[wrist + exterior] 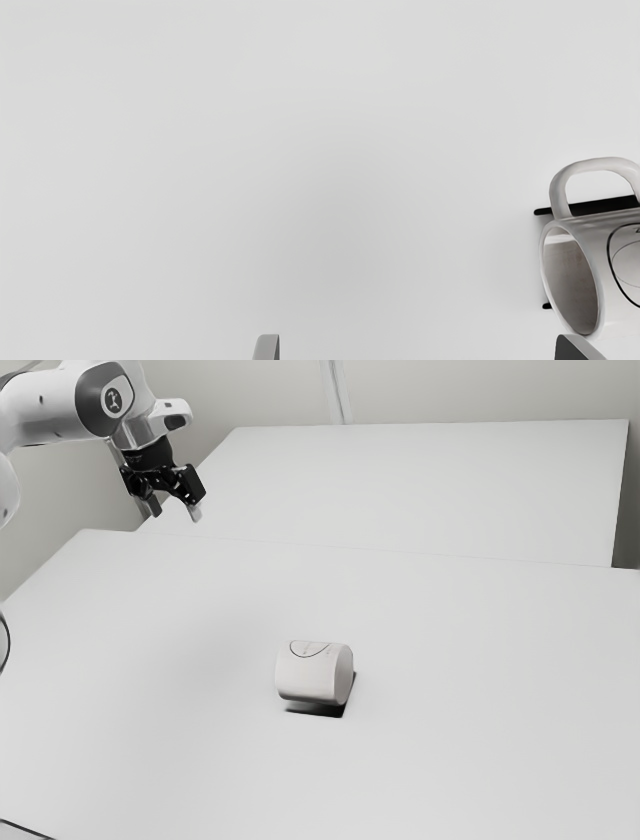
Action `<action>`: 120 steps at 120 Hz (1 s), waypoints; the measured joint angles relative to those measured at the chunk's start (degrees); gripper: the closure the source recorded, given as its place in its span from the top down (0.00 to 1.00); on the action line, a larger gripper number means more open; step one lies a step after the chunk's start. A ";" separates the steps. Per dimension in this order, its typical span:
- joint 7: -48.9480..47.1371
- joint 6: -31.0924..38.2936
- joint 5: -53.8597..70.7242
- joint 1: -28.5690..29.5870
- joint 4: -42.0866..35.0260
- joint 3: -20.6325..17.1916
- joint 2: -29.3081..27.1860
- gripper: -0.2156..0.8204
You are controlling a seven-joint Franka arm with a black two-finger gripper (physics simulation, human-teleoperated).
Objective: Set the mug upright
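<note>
The plain white table [200,760] stretches out pale and bare-looking, and on it the white mug [312,672] lies on its side, handle [559,192] sticking out. Well apart from it, the arm's jaws [175,512] hang spread above the tabletop.

A lab-like room is suggested by the robot arm [45,407] seen over a plain white bench [470,760], enclosed by pale walls [480,390]
</note>
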 joint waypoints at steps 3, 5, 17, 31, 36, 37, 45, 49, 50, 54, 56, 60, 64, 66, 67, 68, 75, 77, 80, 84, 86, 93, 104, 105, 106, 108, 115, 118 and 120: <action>0.06 -0.01 0.00 -0.02 0.00 0.00 -0.02 0.79; 0.11 -0.02 -0.01 -0.02 0.00 0.00 -0.04 0.79; 0.36 -0.19 -0.01 0.00 0.00 0.00 -0.12 0.79; 0.62 -0.39 -0.05 -0.27 -0.02 -0.06 -0.30 0.79; 0.68 -0.47 -0.54 -0.39 -0.49 -0.07 -0.33 0.79; 0.68 -0.48 -0.74 -0.42 -0.59 -0.08 -0.33 0.79; 0.67 -0.57 -3.39 -0.53 -2.00 -0.03 -0.46 0.79; 0.72 -0.60 -5.72 -0.36 -3.07 0.22 -0.58 0.79; 0.76 -0.61 -6.40 -0.30 -3.37 0.27 -0.60 0.79; 1.03 -0.56 -9.46 -0.13 -4.57 0.68 -0.65 0.79; 1.24 -0.51 -11.10 -0.05 -5.17 1.06 -0.66 0.79; 1.77 -0.42 -14.71 0.21 -6.76 1.91 -0.69 0.79; 2.35 -0.22 -18.22 0.62 -8.57 2.49 -0.77 0.79; 2.64 0.02 -19.78 0.78 -9.59 2.68 -0.98 0.79; 2.78 0.15 -20.49 0.84 -10.07 2.75 -1.10 0.79; 2.92 0.29 -21.17 0.88 -10.55 2.81 -1.24 0.79; 4.17 1.87 -25.78 0.98 -14.71 3.05 -2.43 0.79; 4.59 2.50 -27.02 0.97 -15.95 3.08 -2.65 0.79; 5.25 3.55 -28.97 0.93 -18.05 3.11 -2.88 0.79; 6.03 4.75 -31.09 0.83 -19.99 3.12 -2.99 0.79; 6.38 5.27 -31.96 0.76 -20.70 3.09 -3.00 0.79; 7.44 6.75 -34.33 0.38 -22.94 2.92 -2.97 0.79; 9.19 8.06 -38.96 0.54 -25.57 2.80 -2.29 0.79; 9.40 8.16 -39.46 0.58 -25.70 2.80 -2.09 0.79; 9.65 8.27 -40.06 0.62 -25.91 2.81 -1.87 0.79; 10.12 8.46 -41.16 0.69 -26.27 2.81 -1.51 0.79; 12.05 9.17 -45.58 0.83 -28.60 2.81 -0.88 0.79; 13.03 9.43 -47.68 0.85 -29.68 2.81 -0.75 0.79; 13.72 9.58 -49.08 0.86 -30.43 2.81 -0.68 0.79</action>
